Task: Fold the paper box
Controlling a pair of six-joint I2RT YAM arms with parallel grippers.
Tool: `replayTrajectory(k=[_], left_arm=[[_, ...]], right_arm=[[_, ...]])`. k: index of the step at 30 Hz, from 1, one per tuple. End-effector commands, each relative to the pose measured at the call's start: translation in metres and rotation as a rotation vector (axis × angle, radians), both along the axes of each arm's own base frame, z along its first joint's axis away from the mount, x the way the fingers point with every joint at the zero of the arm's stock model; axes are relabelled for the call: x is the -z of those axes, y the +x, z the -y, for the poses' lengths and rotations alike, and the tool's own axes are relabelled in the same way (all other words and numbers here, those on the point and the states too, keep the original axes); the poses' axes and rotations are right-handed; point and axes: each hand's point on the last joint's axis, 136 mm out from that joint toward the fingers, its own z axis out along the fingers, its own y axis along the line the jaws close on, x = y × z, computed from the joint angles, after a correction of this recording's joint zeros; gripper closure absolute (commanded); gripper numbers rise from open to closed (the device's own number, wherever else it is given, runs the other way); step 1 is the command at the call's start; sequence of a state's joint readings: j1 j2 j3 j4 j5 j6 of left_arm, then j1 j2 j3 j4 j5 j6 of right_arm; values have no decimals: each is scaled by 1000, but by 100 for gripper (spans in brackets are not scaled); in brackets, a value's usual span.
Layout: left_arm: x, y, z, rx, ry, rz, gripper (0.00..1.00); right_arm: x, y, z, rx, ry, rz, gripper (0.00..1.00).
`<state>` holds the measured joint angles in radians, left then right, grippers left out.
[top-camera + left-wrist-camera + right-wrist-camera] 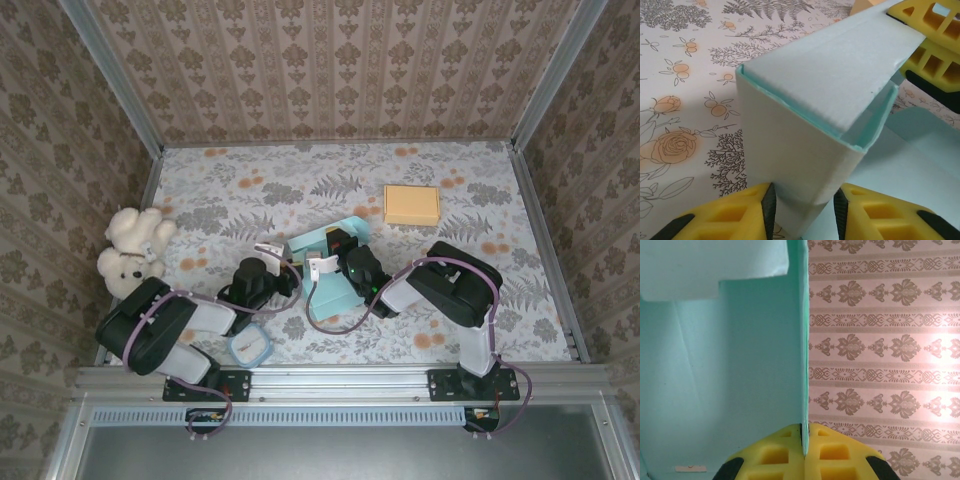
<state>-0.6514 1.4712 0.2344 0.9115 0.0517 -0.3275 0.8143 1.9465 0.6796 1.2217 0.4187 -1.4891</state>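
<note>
The teal paper box lies partly folded in the middle of the table, between the two arms. My left gripper reaches it from the left. In the left wrist view its yellow fingers straddle a folded-over side wall of the box, with the pads still open on both sides of that wall near its corner. My right gripper is shut on a thin upright panel of the box, seen edge-on. The right gripper's yellow fingers also appear holding that panel's far end, and from above the gripper is over the box.
A white teddy bear sits at the left edge. A flat orange box lies at the back right. A small blue-rimmed container rests near the front edge by the left arm's base. Patterned walls enclose the floral table.
</note>
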Motion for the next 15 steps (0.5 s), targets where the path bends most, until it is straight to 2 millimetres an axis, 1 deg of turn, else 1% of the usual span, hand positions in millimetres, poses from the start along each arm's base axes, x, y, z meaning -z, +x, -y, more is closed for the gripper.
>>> replayTrajectory(k=[1,3,7,12,15], left_arm=[[-26,12,12,7,-38,99,64],[-27,18,11,-17,-35,109,66],[-27,26,13,-41,-31,130,66],[-29,31,27,-30,-57,156,65],[-29,38,29,-59,-66,160,64]], right_arm=[[25,-7,-2,-31,-44,-89,100],[25,-8,-3,-32,-43,-90,100],[28,-8,-4,-35,-44,-95,100],[30,-9,-5,-36,-50,-99,100],[34,-9,-5,-37,-58,-104,100]])
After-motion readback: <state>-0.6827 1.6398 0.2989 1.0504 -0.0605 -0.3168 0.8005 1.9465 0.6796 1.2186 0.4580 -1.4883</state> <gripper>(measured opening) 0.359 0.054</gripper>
